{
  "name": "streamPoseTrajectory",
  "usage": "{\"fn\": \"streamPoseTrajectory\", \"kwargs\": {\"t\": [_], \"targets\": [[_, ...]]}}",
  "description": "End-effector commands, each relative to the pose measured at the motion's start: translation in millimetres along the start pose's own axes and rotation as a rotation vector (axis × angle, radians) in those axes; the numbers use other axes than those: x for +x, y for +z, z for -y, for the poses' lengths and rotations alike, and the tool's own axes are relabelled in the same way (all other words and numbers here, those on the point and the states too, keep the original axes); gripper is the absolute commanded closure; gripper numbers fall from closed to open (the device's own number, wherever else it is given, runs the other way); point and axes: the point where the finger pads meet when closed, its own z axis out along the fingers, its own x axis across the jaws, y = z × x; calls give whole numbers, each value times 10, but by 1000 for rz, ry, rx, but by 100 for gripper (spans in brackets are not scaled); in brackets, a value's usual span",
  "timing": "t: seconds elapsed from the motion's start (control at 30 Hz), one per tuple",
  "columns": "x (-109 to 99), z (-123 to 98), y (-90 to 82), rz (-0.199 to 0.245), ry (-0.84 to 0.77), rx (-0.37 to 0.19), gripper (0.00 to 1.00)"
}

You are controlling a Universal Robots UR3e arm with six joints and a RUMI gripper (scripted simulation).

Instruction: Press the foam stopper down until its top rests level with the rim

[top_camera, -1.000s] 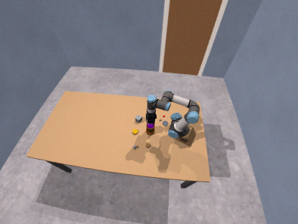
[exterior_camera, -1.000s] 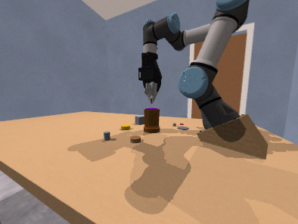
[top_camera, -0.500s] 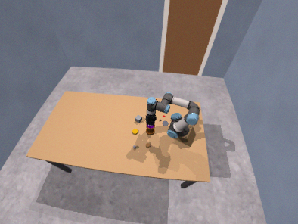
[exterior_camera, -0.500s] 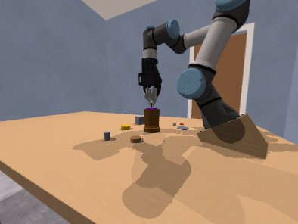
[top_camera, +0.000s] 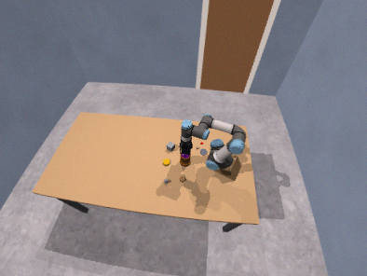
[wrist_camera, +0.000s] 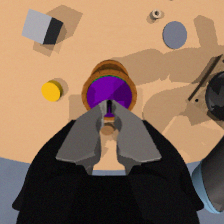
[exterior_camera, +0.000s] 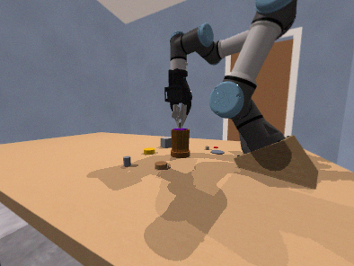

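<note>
A brown jar (exterior_camera: 180, 142) stands upright on the table, also seen in the top view (top_camera: 185, 159). A purple foam stopper (wrist_camera: 109, 93) (exterior_camera: 180, 129) fills its mouth, and its top shows just above the rim. My gripper (exterior_camera: 180, 121) is shut and empty, pointing straight down. Its fingertips hang directly over the stopper, just above it or barely touching; I cannot tell which. In the wrist view the shut fingertips lie over the near part of the stopper. Nothing else lies on the stopper.
Around the jar lie a yellow disc (exterior_camera: 149, 151), a grey block (exterior_camera: 165, 142), a small grey cylinder (exterior_camera: 127, 160), a brown disc (exterior_camera: 161, 165), a blue-grey disc (exterior_camera: 217, 152) and a tiny red dot (exterior_camera: 216, 146). The arm's base (exterior_camera: 278, 159) stands to the right.
</note>
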Motion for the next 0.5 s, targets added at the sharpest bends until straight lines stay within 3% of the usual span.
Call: {"fn": "streamPoseTrajectory", "kwargs": {"t": [0.0, 0.47], "targets": [[-6, 2, 3, 2, 0, 0, 100], [-6, 2, 42, 2, 0, 0, 100]]}}
